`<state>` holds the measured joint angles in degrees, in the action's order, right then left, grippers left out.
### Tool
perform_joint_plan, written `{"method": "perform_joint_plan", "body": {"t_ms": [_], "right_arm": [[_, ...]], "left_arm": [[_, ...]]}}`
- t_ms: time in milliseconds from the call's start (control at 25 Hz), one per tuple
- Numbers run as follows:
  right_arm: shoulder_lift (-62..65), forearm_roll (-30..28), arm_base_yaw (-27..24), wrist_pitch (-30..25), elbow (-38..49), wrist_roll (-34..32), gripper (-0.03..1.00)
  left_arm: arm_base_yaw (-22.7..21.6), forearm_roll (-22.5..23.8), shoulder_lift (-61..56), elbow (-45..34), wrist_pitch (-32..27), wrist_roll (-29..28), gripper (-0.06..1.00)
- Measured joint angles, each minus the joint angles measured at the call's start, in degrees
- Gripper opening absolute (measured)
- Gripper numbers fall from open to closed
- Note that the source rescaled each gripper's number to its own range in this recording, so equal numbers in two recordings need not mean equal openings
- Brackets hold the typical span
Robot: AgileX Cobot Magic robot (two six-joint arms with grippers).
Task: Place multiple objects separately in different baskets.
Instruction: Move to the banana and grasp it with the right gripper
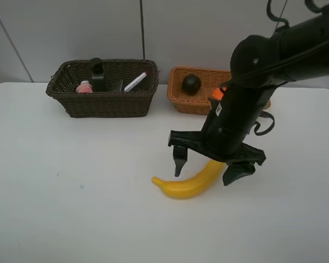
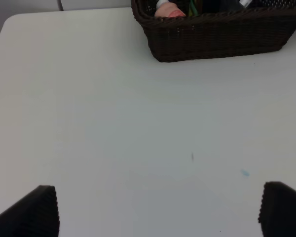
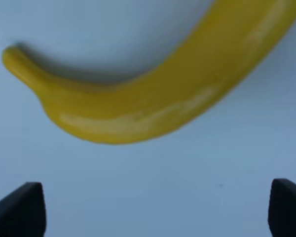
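A yellow banana (image 1: 189, 183) lies on the white table, and it fills the right wrist view (image 3: 138, 98). My right gripper (image 1: 206, 167) hangs open just above it, one finger on each side, holding nothing; it also shows in the right wrist view (image 3: 153, 217). The dark brown basket (image 1: 104, 104) at the back left holds the pink bottle (image 1: 84, 87), the black pump bottle (image 1: 97, 74) and the white marker (image 1: 135, 81). The orange-tan basket (image 1: 178, 98) holds the dark mangosteen (image 1: 191, 84); my arm hides the basket's right part. My left gripper (image 2: 160, 217) is open and empty over bare table. The apple and the eraser block are not visible.
The dark basket (image 2: 212, 34) with the pink bottle (image 2: 167, 10) stands ahead of my left gripper. A grey wall runs behind both baskets. The right arm (image 1: 263, 66) reaches across the orange-tan basket. A small orange patch (image 1: 216, 94) shows at the arm's edge.
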<state>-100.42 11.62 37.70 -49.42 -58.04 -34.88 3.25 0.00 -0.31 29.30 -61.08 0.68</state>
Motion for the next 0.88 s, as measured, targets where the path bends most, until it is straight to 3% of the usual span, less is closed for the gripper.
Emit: {"method": "perform_joint_plan", "body": {"t_ms": [320,600,880], "right_arm": [[-1.8,-2.7,0.0,5.7,3.0,-10.9,1.00],[-4.8,-4.0,0.0,13.6,3.5,-11.6,1.00],[-10.1,-5.1,-0.1,15.8,3.5,-11.7,1.00]], "left_arm": [[0.0,0.0,0.0,0.0,0.0,0.0,1.00],[0.0,0.0,0.0,0.0,0.0,0.0,1.00],[0.0,0.0,0.0,0.0,0.0,0.0,1.00]]}}
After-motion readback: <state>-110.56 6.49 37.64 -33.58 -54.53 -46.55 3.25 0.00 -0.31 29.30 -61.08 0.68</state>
